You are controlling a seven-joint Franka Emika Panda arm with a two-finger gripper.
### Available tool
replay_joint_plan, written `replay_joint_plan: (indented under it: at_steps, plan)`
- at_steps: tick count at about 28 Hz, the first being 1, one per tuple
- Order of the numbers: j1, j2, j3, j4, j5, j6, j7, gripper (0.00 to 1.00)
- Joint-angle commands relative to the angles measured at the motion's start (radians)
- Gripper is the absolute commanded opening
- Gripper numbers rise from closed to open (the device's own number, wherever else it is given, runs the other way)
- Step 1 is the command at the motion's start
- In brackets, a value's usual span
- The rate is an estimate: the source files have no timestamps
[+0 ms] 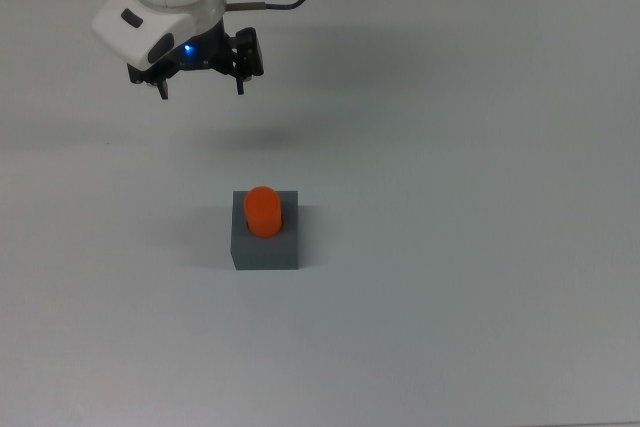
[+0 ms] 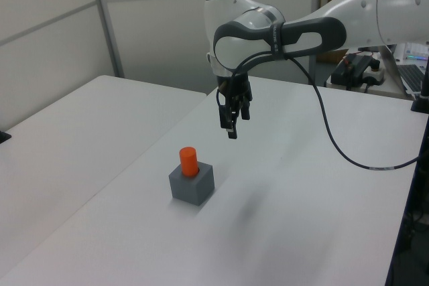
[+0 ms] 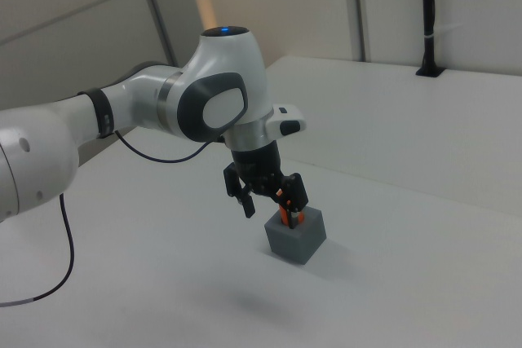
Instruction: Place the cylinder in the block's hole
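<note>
Orange cylinder (image 1: 263, 211) upright in block (image 1: 266, 245)

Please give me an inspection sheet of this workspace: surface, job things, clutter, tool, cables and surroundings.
Surface: white table, bare around the block.
Job things: orange cylinder stands upright in the hole of the grey block.
Clutter: nothing seen.
Tool: tool open, empty, raised above the table, apart from the block.
Cables: black cable hangs from the arm.
Surroundings: grey wall panels; equipment at the left view's right edge.
</note>
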Motion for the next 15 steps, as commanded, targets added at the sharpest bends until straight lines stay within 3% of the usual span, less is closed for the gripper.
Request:
replay_joint_plan:
  at_steps: [1, 15]
  plan:
    - [0.005, -0.007, -0.002, -0.006, -0.011, -0.025, 0.000, 1.00]
    - [0.005, -0.005, -0.002, -0.003, -0.020, -0.047, -0.007, 1.00]
